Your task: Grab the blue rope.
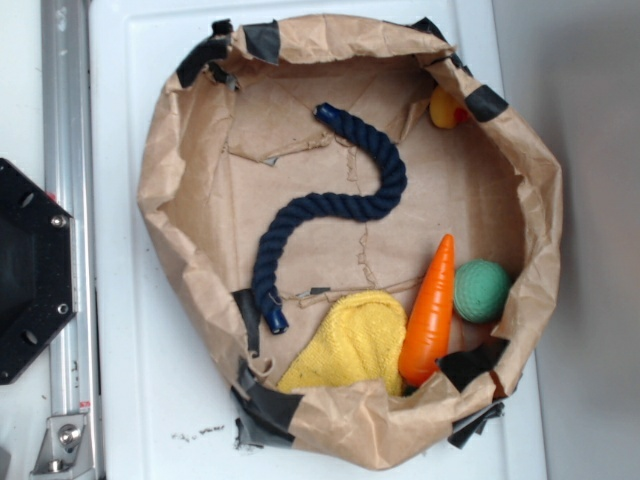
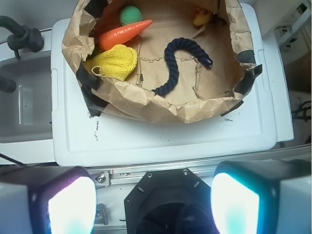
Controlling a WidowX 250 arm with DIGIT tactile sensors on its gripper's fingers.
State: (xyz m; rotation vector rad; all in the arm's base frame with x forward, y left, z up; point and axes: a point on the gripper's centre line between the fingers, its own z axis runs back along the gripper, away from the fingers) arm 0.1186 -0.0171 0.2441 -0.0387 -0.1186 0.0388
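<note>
Rope: dark navy, twisted strands, glossy blue caps at both ends. Lies flat in an S-curve on the floor of the paper basin, roughly central. One capped end points away from the duck; the other rests just beside the cloth and a strip of black tape. Touches no other item apart from the basin floor. In the wrist view the rope shows as a hooked curve, its lower end partly hidden by the near wall.

Basin: crumpled brown paper, rim patched with black tape, standing on a white lid.

Carrot: orange, shorter than the rope, tip pointing toward the basin's middle, thick end against the wall. Lies between cloth and ball.

Ball: green, just beside the carrot, against the wall.

Cloth: yellow, bunched against the wall, touching the carrot's thick end.

Duck: yellow, partly hidden behind the rim.

Gripper: seen only in the wrist view, outside the basin and well apart from the rope. Fingers stand wide apart, nothing between them.

Black base plate: beside the lid, along a metal rail.
</note>
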